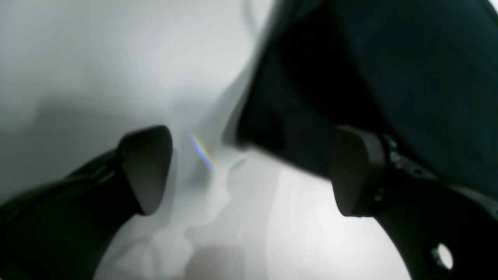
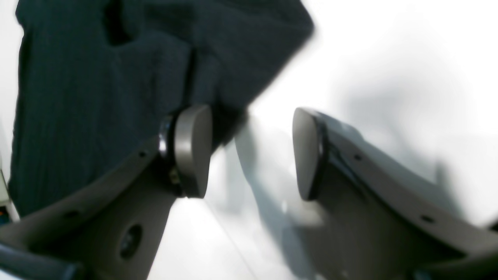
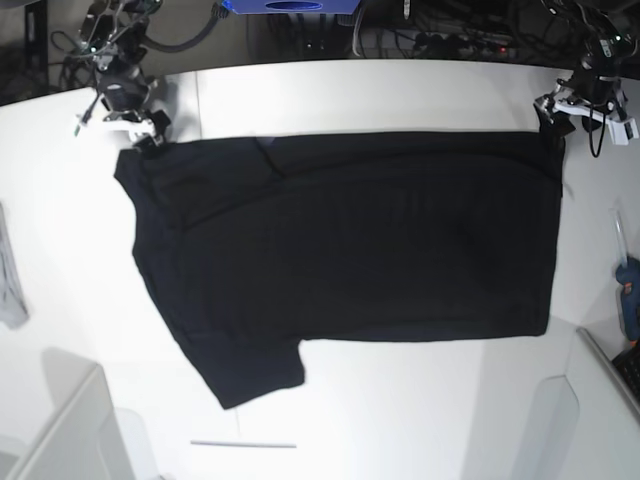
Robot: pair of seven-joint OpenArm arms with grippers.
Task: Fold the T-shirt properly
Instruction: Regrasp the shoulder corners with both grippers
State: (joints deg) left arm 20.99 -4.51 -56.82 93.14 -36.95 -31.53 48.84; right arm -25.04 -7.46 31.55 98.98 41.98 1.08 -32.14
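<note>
The black T-shirt (image 3: pixel 350 240) lies spread flat on the white table (image 3: pixel 400 420), plain side up, with one sleeve sticking out toward the front left. No print shows. My right gripper (image 3: pixel 147 136) sits at the shirt's far left corner. In the right wrist view it (image 2: pixel 249 153) is open, with the cloth (image 2: pixel 97 85) behind its left finger and nothing between the jaws. My left gripper (image 3: pixel 552 116) sits at the far right corner. In the left wrist view it (image 1: pixel 251 171) is open and empty, with the cloth edge (image 1: pixel 389 66) by its right finger.
A small grey cloth (image 3: pixel 10 290) lies at the left edge. A blue-handled tool (image 3: pixel 628 300) lies at the right edge. Cables and gear (image 3: pixel 420 30) run along the back. White panels (image 3: pixel 60 430) stand at both front corners. A thin rod (image 3: pixel 243 443) lies near the front.
</note>
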